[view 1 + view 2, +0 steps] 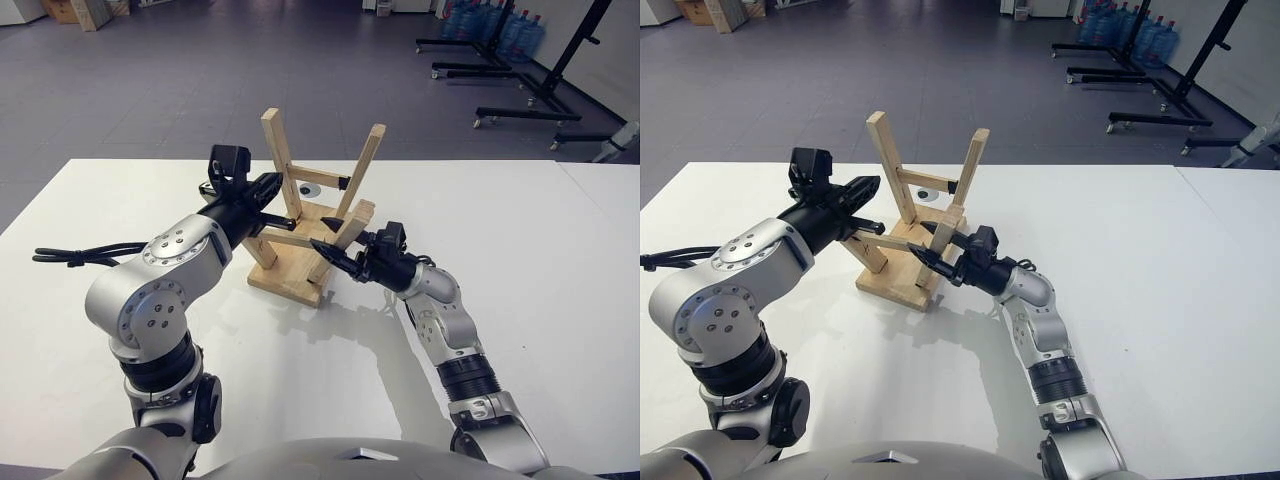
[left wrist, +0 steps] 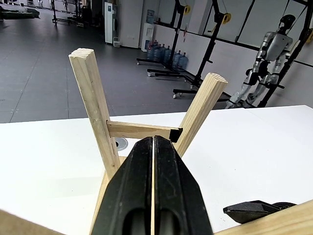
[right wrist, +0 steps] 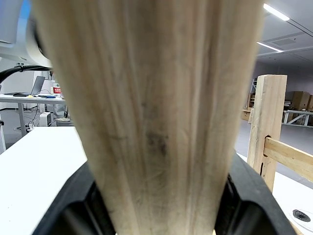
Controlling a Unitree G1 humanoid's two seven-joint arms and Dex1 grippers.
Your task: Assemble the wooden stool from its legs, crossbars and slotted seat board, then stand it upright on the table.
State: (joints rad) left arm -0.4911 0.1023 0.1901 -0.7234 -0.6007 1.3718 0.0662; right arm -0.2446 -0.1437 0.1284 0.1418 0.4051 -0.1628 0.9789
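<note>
Stool (image 1: pixel 305 215): stands upside down near the middle of the white surface (image 1: pixel 520 230). The seat board (image 1: pixel 285 283) lies flat on the surface and the legs point up.

Far legs: the far left leg (image 1: pixel 282 160) and the far right leg (image 1: pixel 362 165) rise and splay apart. They are joined by the far crossbar (image 1: pixel 318 178), which is seated in both.

Near side: a near left leg (image 1: pixel 260 250) stands on the board. The near crossbar (image 1: pixel 290 238) runs from it towards the near right leg (image 1: pixel 348 232), which leans.

Left pincer (image 2: pixel 153 143): comes in from the left, just above the near crossbar and pointing at the gap between the far legs. Its fingers are pressed together, with only a seam between them. They do not pinch the near crossbar beneath them.

Right pincer (image 1: pixel 333 243): comes in from the near right and is clamped on the near right leg. One black finger (image 1: pixel 332 225) is on the far side of the wood and the other on the near side. In the right wrist view the leg sits tight between the fingers.

Other items: a black cable bundle (image 1: pixel 75 255) hangs from the left arm at the far left, well apart from the stool. A small round fitting (image 1: pixel 310 188) is set in the surface just beyond the board.
</note>
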